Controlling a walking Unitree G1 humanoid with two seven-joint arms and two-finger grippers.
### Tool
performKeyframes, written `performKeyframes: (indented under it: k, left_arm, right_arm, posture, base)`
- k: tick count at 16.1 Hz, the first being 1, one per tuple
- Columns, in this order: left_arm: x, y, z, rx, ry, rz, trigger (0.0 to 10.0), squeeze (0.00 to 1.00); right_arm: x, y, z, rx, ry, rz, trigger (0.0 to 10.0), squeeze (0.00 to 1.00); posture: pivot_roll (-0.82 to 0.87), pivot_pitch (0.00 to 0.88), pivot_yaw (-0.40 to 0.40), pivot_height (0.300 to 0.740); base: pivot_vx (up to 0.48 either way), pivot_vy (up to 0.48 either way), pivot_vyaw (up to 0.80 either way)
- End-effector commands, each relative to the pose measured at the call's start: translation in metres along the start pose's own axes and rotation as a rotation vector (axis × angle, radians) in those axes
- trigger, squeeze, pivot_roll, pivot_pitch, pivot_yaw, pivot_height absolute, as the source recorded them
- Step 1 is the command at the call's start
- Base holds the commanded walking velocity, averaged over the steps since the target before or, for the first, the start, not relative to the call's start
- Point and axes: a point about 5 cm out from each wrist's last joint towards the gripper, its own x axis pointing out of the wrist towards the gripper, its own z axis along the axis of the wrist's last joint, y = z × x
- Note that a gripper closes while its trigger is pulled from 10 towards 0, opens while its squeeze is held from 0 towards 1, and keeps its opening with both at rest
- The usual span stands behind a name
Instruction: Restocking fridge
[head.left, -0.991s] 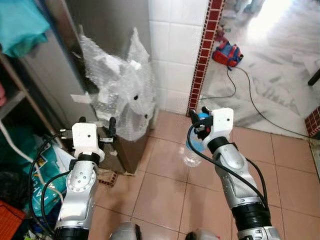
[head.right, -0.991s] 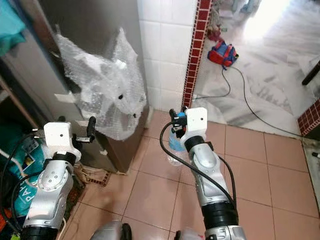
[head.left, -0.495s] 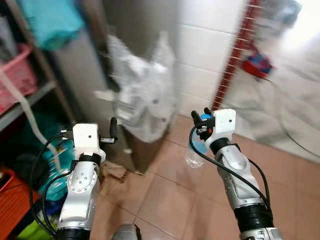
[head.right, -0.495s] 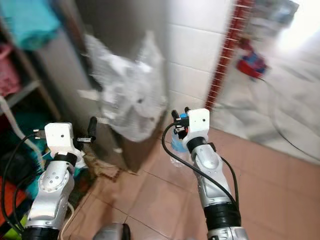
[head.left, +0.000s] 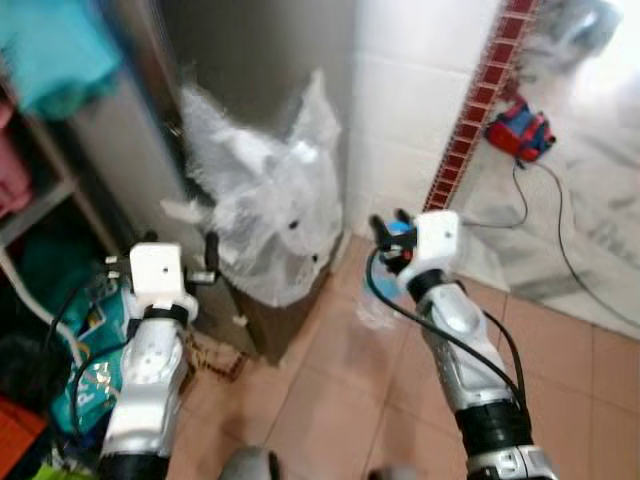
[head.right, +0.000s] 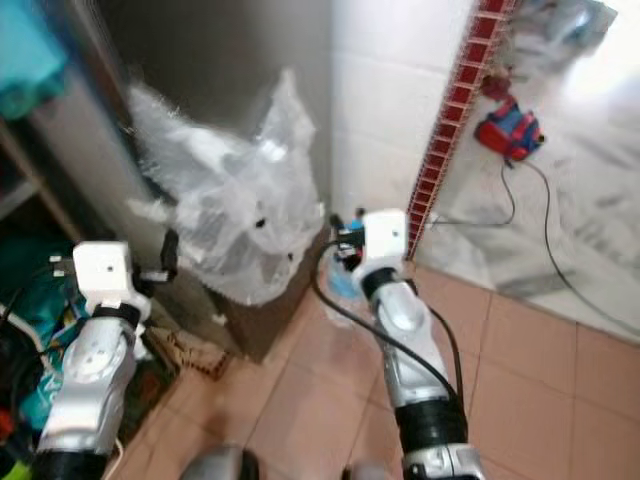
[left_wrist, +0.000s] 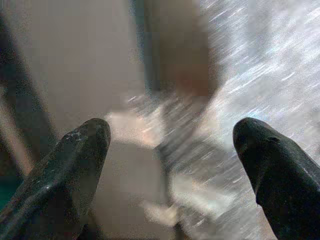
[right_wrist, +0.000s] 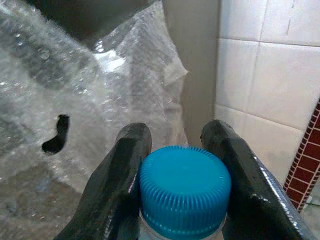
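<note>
Bubble wrap, crumpled and taped over the corner of a grey fridge, far left of centre. White tiled wall behind it, edged on the right by a vertical strip of red mosaic tiles. Terracotta floor tiles near. Far right: red-and-blue bag on pale marble floor, with a black cable trailing nearer. Far left: teal cloth on shelving.

Terracotta floor tiles cover the near ground. At twelve o'clock stands a white tiled wall, edged at one o'clock by a strip of dark red tiles. Beyond it, at two o'clock, a pale marble floor lies in bright light. At nine o'clock, cluttered shelves sit in shade.
</note>
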Motion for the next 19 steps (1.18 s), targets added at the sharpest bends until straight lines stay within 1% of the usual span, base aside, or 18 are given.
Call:
performKeyframes:
  k: [1, 4, 8, 9, 10, 12, 13, 15, 16, 19]
  left_arm:
    - [-0.002, -0.002, -0.003, 0.008, 0.013, 0.004, 10.0, 0.0]
    - [0.005, 0.003, 0.002, 0.0, -0.003, 0.016, 10.0, 0.0]
    - [0.025, 0.02, 0.013, -0.004, -0.044, 0.053, 10.0, 0.0]
    - [0.027, 0.021, 0.014, -0.005, -0.047, 0.054, 10.0, 0.0]
    - [0.033, 0.021, 0.016, -0.019, -0.047, 0.046, 10.0, 0.0]
    - [0.043, 0.019, 0.017, -0.037, -0.041, -0.003, 10.0, 0.0]
    - [0.047, 0.019, 0.018, -0.062, -0.035, -0.02, 10.0, 0.0]
    - [0.054, 0.015, 0.021, -0.11, -0.033, -0.08, 10.0, 0.0]
    - [0.057, 0.011, 0.023, -0.117, -0.032, -0.105, 10.0, 0.0]
    - [0.065, 0.012, 0.024, -0.133, -0.035, -0.109, 10.0, 0.0]
  right_arm:
    - [-0.002, -0.007, 0.003, -0.01, -0.012, -0.021, 10.0, 0.0]
    - [-0.003, -0.008, 0.004, -0.012, -0.011, -0.023, 10.0, 0.0]
    - [-0.011, -0.012, 0.001, -0.024, 0.01, -0.025, 10.0, 0.0]
    - [-0.012, -0.013, 0.0, -0.025, 0.013, -0.027, 10.0, 0.0]
    - [-0.014, -0.013, 0.001, -0.025, 0.015, -0.027, 10.0, 0.0]
    - [-0.016, -0.012, 0.003, -0.03, 0.014, -0.025, 10.0, 0.0]
    - [-0.017, -0.012, 0.004, -0.032, 0.015, -0.026, 10.0, 0.0]
    - [-0.02, -0.016, 0.003, -0.041, 0.025, -0.038, 10.0, 0.0]
    - [-0.021, -0.016, 0.003, -0.043, 0.028, -0.039, 10.0, 0.0]
    - [-0.023, -0.016, 0.005, -0.048, 0.032, -0.044, 10.0, 0.0]
  posture:
    - [0.03, 0.037, 0.025, 0.74]
    - [0.02, 0.046, 0.018, 0.74]
    - [0.0, 0.067, 0.008, 0.74]
    - [0.0, 0.068, 0.008, 0.74]
    - [-0.01, 0.077, 0.004, 0.74]
    - [-0.03, 0.092, 0.005, 0.74]
    - [-0.03, 0.094, 0.006, 0.74]
    - [-0.04, 0.103, 0.007, 0.74]
    - [-0.04, 0.111, 0.011, 0.74]
    - [-0.06, 0.121, 0.02, 0.74]
  base:
    - [0.0, 0.0, 0.0]
    - [0.0, 0.0, 0.0]
    - [0.0, 0.0, 0.0]
    - [0.0, 0.0, 0.0]
    - [0.0, 0.0, 0.0]
    - [0.0, 0.0, 0.0]
    - [0.0, 0.0, 0.0]
    - [0.0, 0.0, 0.0]
    - [0.0, 0.0, 0.0]
    - [0.0, 0.0, 0.0]
